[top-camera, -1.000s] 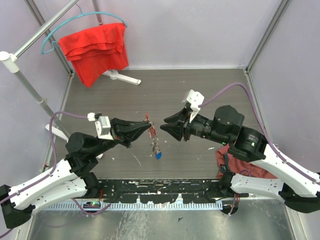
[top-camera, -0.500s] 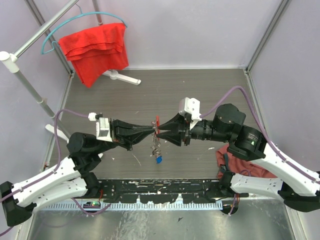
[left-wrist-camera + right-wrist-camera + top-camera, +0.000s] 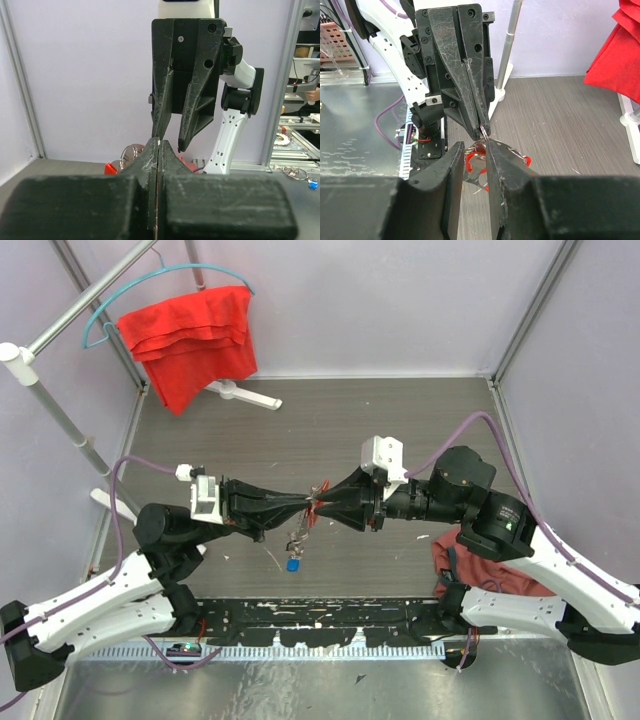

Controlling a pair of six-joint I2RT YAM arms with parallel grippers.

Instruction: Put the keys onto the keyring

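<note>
My left gripper (image 3: 306, 504) is shut on the thin silver keyring and holds it above the table. The keys (image 3: 296, 542) dangle below it, with a blue tag (image 3: 293, 565) lowest. My right gripper (image 3: 322, 506) meets it tip to tip from the right. In the right wrist view, the right gripper (image 3: 474, 145) stands narrowly open around a red-headed key (image 3: 479, 160), which nearly fills the gap. The left gripper (image 3: 484, 132) pinches the ring wire just above it. In the left wrist view, the left gripper (image 3: 158, 141) is pressed shut. A silver ring (image 3: 131, 152) shows to its left, and the right gripper (image 3: 169, 142) hangs over it.
A red cloth (image 3: 190, 335) hangs on a blue hanger at the back left, beside a white stand (image 3: 245, 393). A metal pole (image 3: 60, 410) slants along the left wall. A dark red cloth (image 3: 480, 575) lies under the right arm.
The right gripper has come left until its tips meet the left gripper's, and its jaws have narrowed. The hanging keys and blue tag have swung left and down.
</note>
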